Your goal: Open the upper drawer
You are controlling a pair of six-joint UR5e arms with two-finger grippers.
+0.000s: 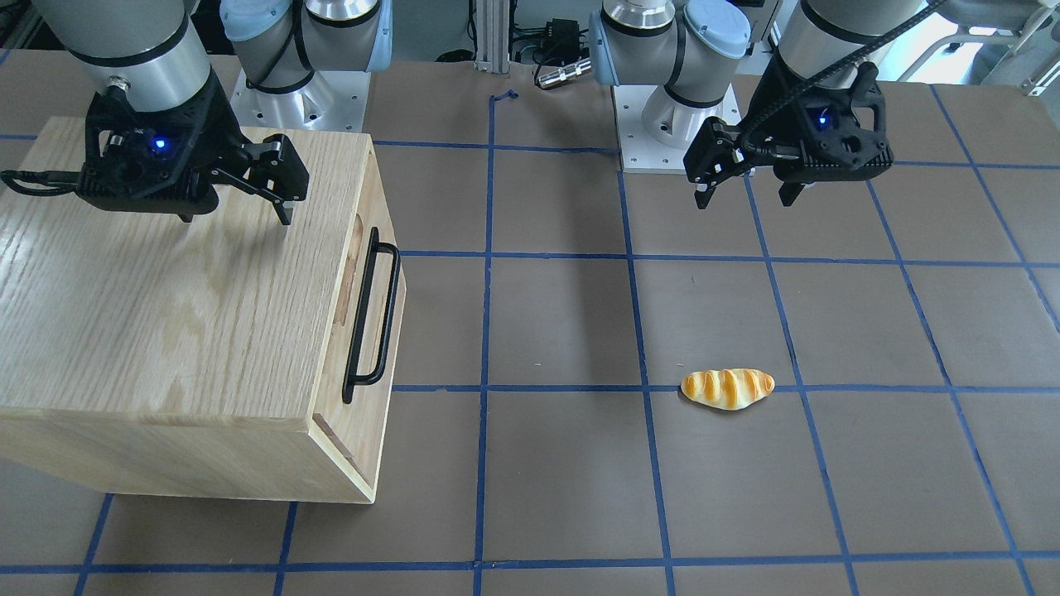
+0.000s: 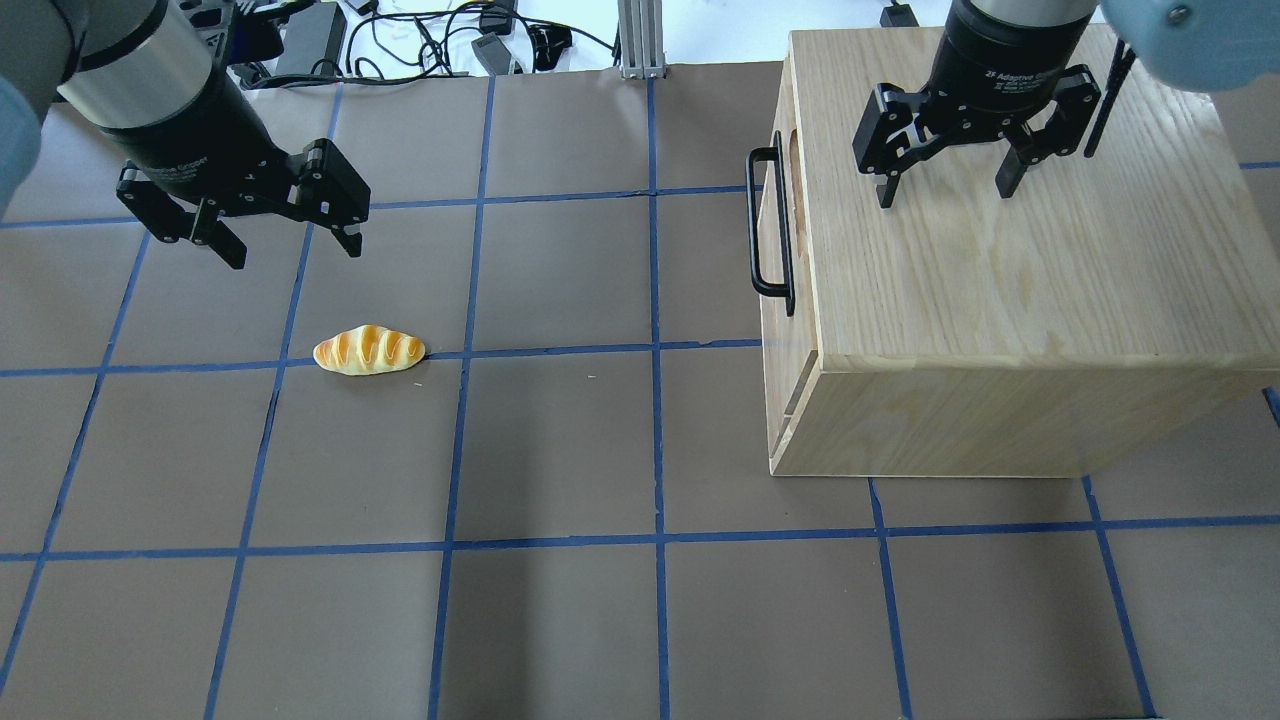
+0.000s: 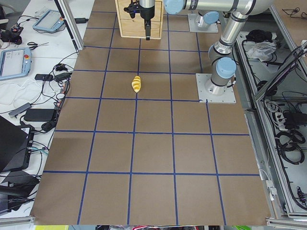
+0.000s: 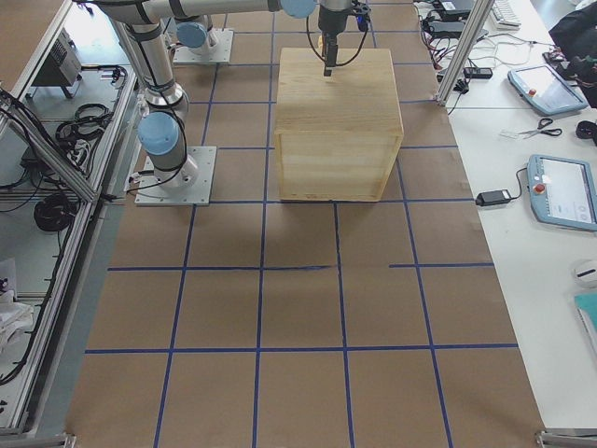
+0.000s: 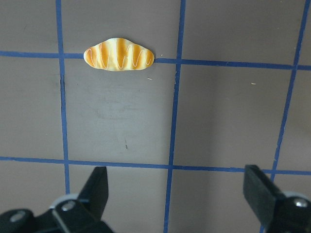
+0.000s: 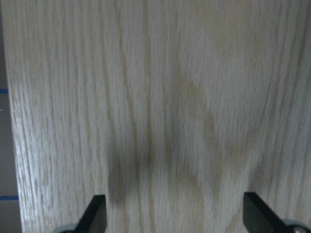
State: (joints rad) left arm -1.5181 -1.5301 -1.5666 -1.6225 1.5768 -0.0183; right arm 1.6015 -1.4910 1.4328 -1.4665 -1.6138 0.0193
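The upper drawer sits shut in the front of the oak cabinet, its panel flush with the body. Its black bar handle also shows in the overhead view, next to the oblong cutout. My right gripper hangs open and empty over the cabinet top, back from the front edge; its wrist view shows only wood grain between the fingertips. My left gripper is open and empty above the table, far from the cabinet.
A striped bread roll lies on the brown mat on a blue tape line, just ahead of my left gripper; it also shows in the left wrist view. The cabinet front faces the middle of the table.
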